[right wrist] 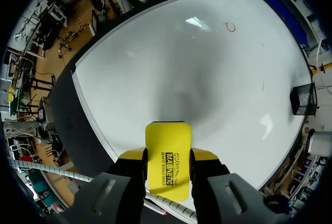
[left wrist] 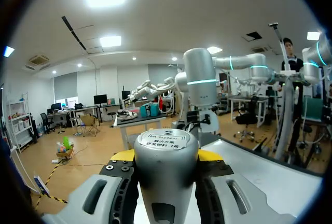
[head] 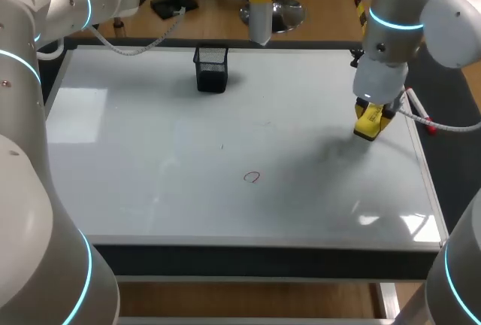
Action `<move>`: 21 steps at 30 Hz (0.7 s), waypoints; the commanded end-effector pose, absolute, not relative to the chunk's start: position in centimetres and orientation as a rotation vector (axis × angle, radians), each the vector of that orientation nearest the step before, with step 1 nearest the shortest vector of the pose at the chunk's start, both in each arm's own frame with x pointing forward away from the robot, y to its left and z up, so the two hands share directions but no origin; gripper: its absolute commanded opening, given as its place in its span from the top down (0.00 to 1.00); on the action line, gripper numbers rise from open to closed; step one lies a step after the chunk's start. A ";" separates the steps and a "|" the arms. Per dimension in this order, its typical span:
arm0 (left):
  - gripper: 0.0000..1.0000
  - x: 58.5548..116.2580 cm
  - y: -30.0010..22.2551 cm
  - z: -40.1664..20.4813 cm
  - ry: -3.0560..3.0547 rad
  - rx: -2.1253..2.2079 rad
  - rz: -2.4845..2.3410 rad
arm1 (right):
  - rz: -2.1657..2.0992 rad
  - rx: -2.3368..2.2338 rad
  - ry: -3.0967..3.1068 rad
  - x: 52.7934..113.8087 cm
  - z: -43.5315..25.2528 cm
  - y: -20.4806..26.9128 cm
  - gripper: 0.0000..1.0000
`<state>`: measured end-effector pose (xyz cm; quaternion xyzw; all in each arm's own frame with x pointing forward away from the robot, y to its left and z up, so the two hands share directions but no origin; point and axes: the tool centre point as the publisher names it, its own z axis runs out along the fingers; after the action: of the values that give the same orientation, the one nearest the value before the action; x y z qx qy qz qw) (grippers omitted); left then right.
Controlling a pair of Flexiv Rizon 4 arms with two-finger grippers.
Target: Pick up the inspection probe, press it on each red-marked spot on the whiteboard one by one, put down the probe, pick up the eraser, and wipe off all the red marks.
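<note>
Red ink shows on the whiteboard (head: pixel 150 159) only as one small loop (head: pixel 252 177) near its middle, so the wiping looks nearly done. The right end effector (right wrist: pixel 168 155) is clamped on the flat yellow eraser (right wrist: pixel 167 136) over the board's right side, well apart from that mark. The left end effector (left wrist: pixel 166 155) grips the silver probe (left wrist: pixel 166 177) beyond the far edge, not yet set down.
</note>
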<state>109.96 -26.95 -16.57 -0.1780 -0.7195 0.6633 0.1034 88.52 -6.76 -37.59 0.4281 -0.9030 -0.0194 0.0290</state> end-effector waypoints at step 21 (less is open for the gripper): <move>1.00 110.3 -27.1 -16.7 -1.979 -0.714 1.794 | -0.055 1.323 -2.785 88.5 -37.5 -6.9 1.00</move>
<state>109.79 -26.98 -16.69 -0.1795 -0.7202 0.6618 0.1054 88.51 -6.79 -37.55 0.4280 -0.9031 -0.0191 0.0291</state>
